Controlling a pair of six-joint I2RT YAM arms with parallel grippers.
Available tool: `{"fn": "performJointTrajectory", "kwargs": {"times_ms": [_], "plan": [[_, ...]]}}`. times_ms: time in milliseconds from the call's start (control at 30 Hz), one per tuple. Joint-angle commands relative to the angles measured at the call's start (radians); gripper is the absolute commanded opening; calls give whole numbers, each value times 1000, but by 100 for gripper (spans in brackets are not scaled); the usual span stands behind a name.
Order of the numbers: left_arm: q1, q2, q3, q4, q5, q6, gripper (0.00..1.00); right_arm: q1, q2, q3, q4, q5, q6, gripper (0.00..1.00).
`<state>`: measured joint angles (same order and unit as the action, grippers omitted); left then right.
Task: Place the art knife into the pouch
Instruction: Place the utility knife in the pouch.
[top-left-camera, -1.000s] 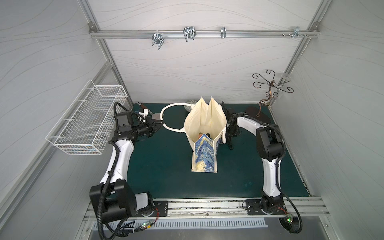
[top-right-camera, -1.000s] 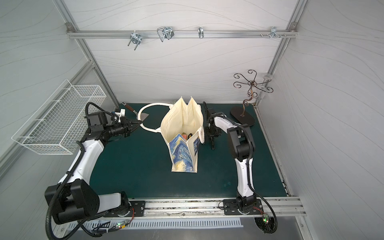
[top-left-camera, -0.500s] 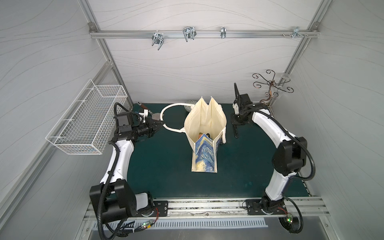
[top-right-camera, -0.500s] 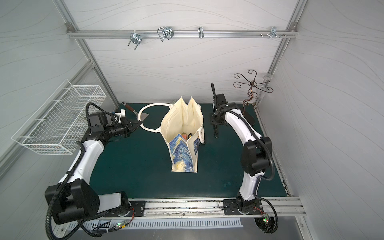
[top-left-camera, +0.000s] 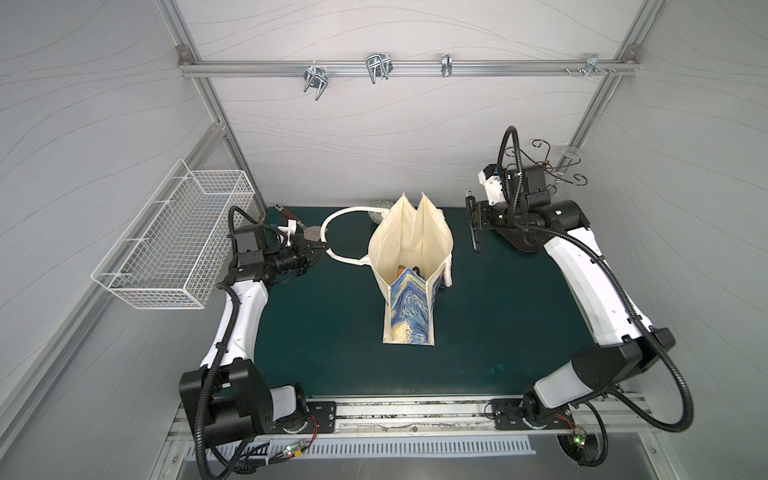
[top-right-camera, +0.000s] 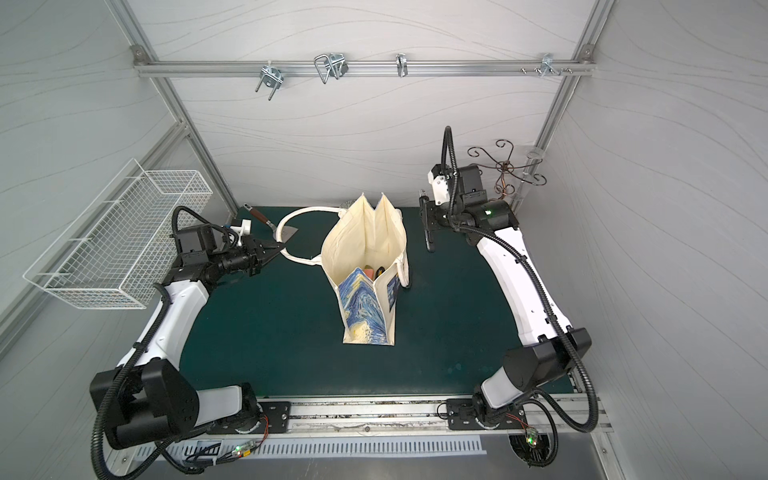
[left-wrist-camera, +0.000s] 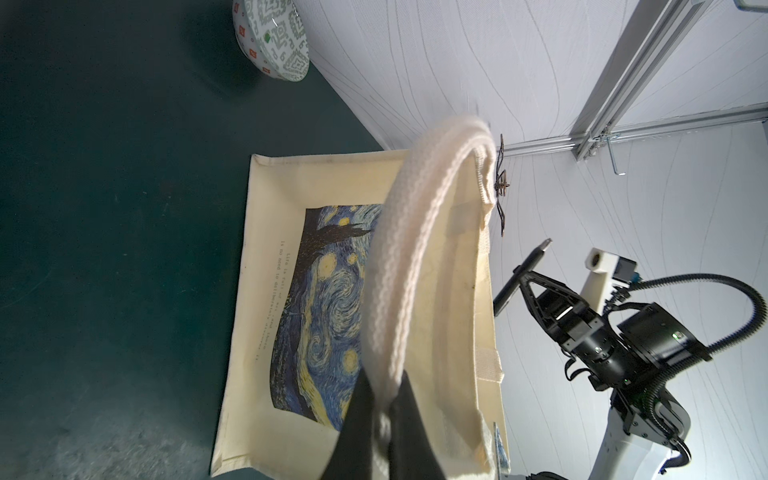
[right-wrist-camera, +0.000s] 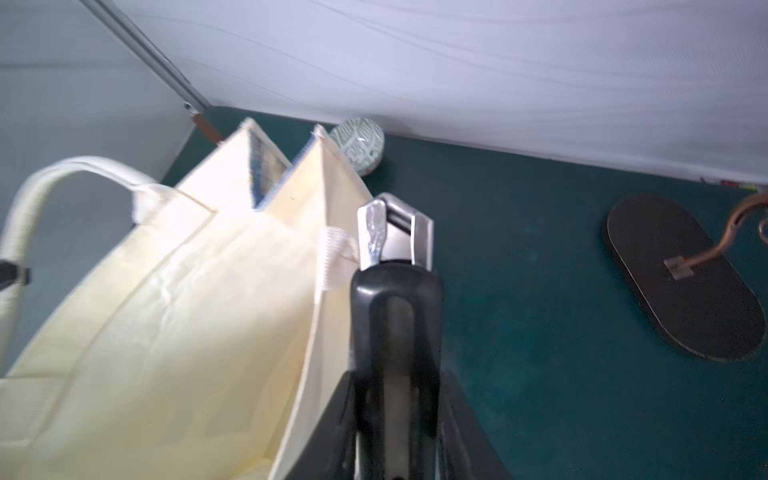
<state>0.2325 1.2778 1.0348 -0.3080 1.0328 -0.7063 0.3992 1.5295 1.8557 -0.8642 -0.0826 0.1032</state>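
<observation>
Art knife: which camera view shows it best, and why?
Right wrist view: the art knife stands large in mid-frame, metal tip clear. Both top views show a small dark stick beside the pouch; left wrist view shows it distant.

1. Tabletop (top-left-camera: 332, 332): flat, covered in dark green matting, walled in white on three sides; a metal rail (top-left-camera: 415, 411) runs along its front edge.
2. Pouch (top-left-camera: 409, 307): stands upright near the centre of the mat, mouth open, printed end panel facing the front.
3. Patterned bowl (left-wrist-camera: 272, 39): on the mat at the rear wall, just behind the pouch.
4. Brown-handled flat-bladed tool (top-right-camera: 266, 220): lies in the rear left corner.
5. Dark oval base (right-wrist-camera: 681, 278) of a wire stand (top-right-camera: 507, 166): rests flat in the rear right corner.
</observation>
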Motion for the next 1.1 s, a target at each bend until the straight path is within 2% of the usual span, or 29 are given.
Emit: {"fn": "performJointTrajectory", "kwargs": {"times_ms": [0, 100, 300, 467, 567, 900, 1067], "plan": [[-3, -24, 7, 40, 15, 3, 0, 33, -67, 45, 53, -51, -39, 6], [-3, -26, 10, 40, 16, 1, 0, 48, -88, 69, 93, -108, -35, 10], [-2, -32, 7, 47, 16, -7, 0, 110, -62, 83, 188, -195, -26, 7], [-3, -38, 13, 27, 16, 9, 0, 173, 44, 155, 172, -238, -25, 7], [-4, -35, 12, 42, 19, -7, 0, 203, 119, 195, 117, -216, -29, 5], [-18, -24, 42, 23, 20, 3, 0, 254, 283, 158, 8, -179, -67, 2], [-18, -28, 39, 23, 19, 1, 0, 259, 404, 271, -155, -121, -126, 1]]}}
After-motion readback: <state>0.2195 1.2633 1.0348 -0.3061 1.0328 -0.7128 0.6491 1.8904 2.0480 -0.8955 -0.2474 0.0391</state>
